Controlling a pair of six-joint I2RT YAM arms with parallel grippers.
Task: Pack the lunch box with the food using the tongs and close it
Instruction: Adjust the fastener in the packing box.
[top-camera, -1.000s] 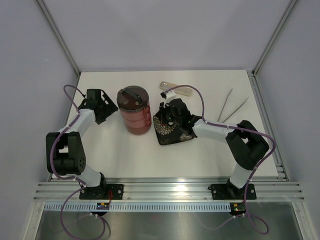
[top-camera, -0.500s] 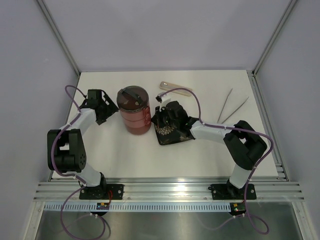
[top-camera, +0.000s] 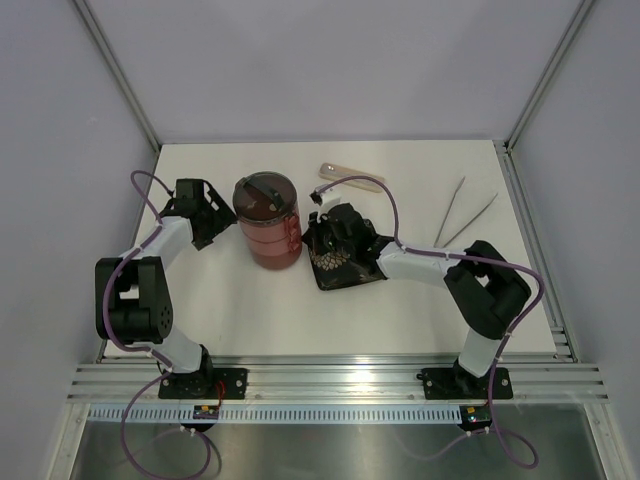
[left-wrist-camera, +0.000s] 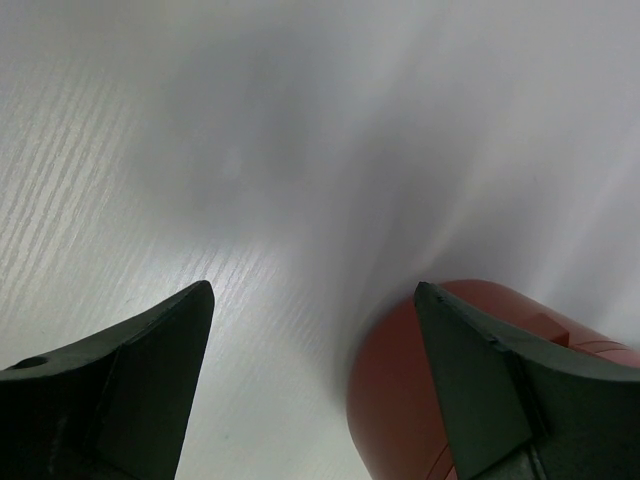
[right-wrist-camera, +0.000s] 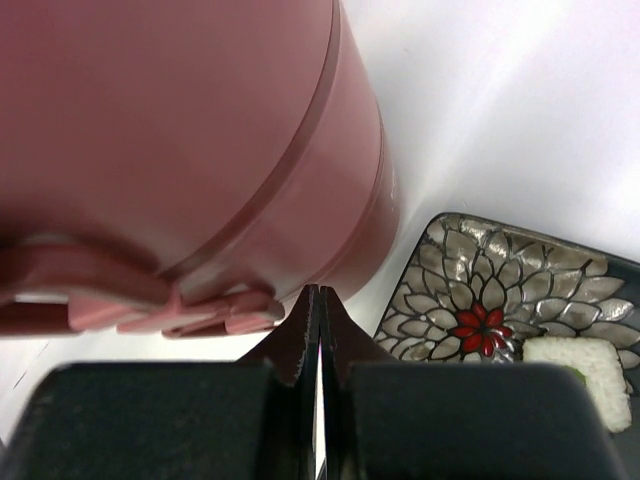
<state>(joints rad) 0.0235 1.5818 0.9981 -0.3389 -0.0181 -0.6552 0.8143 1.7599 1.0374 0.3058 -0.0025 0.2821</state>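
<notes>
White table, grey walls.

Top view: lunch box (top-camera: 268, 222) stands stacked and lidded between the left gripper (top-camera: 215, 222) and the right gripper (top-camera: 318, 226). The tongs (top-camera: 465, 213) lie well to the right of the right claw. The left arm is folded at the elbow. The right arm reaches across the plate (top-camera: 350, 272).

Left wrist view: claw spread wide, empty, box wall by its right finger.

Right wrist view: claw pressed together, holding nothing, tips just beside the box's clasp.

Judgement: box rigid and smooth, stack probably tippy. Hold it by the top handle.
</notes>
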